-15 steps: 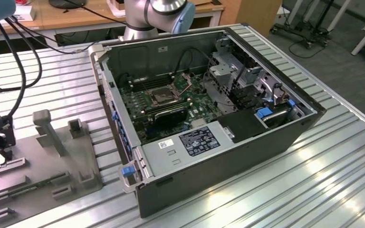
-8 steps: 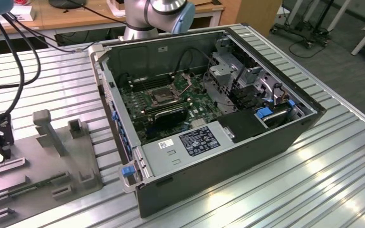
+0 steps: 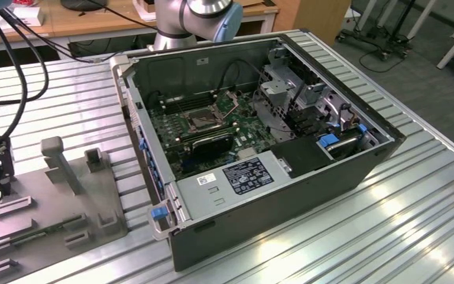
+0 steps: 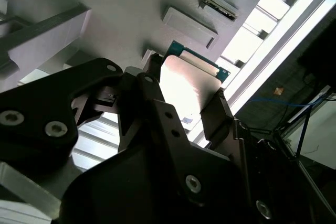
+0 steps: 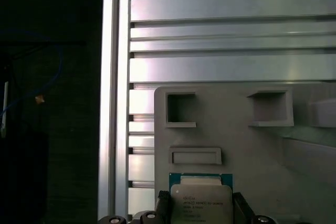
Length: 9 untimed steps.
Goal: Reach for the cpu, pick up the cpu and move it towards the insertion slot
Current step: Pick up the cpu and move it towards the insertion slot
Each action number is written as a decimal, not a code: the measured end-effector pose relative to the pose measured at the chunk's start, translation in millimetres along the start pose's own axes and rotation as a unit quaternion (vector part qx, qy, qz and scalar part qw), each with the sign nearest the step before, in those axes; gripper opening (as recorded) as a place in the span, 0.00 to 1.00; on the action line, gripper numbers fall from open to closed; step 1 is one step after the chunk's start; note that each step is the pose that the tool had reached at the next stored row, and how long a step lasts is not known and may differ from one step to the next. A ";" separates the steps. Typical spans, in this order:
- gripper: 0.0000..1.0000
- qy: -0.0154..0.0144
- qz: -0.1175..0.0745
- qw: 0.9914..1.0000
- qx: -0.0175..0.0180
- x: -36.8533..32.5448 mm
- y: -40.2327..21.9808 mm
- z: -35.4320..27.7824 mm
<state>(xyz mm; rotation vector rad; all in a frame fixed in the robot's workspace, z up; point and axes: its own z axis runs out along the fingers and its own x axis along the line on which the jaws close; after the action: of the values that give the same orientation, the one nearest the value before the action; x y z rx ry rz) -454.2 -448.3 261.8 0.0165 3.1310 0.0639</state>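
cpu (image 5: 201, 199): flat square, pale silvery metal lid, smooth and faintly glossy, thin green board rim along one edge; at the grey tray, just beside a low rectangular block; resting or lifted, cannot tell.
fingers (image 4: 219, 109): black, matte, blocky; pinching the cpu by two opposite edges, one at each side, in both wrist views.
gripper (image 4: 184, 83): dark machined plates with round screw heads, close up in the second wrist view; in the exterior view a dark shape at that view's far left, over the tray.
tray (image 3: 54, 216): grey matte plastic with raised blocks, square pockets and a tall upright post; on the counter, beside the computer case.
insertion slot (image 3: 198, 120): square socket, shiny metal frame, dark centre, ringed by green circuit board; inside the open computer case, well apart from the cpu.
computer case (image 3: 306, 195): dark metal box on its side, lid off.
counter (image 3: 392, 236): ribbed aluminium slats, bright and reflective.
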 end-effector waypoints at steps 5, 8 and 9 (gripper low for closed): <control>0.55 0.000 0.000 1.000 0.000 0.0 0.0 0.0; 0.55 0.000 0.000 1.000 0.000 0.0 0.0 -1.0; 0.55 0.000 0.000 1.000 0.000 0.0 0.1 -1.6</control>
<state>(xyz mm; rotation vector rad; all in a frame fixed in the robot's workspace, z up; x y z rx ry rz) -454.2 -448.3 263.4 0.0166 3.1313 0.0637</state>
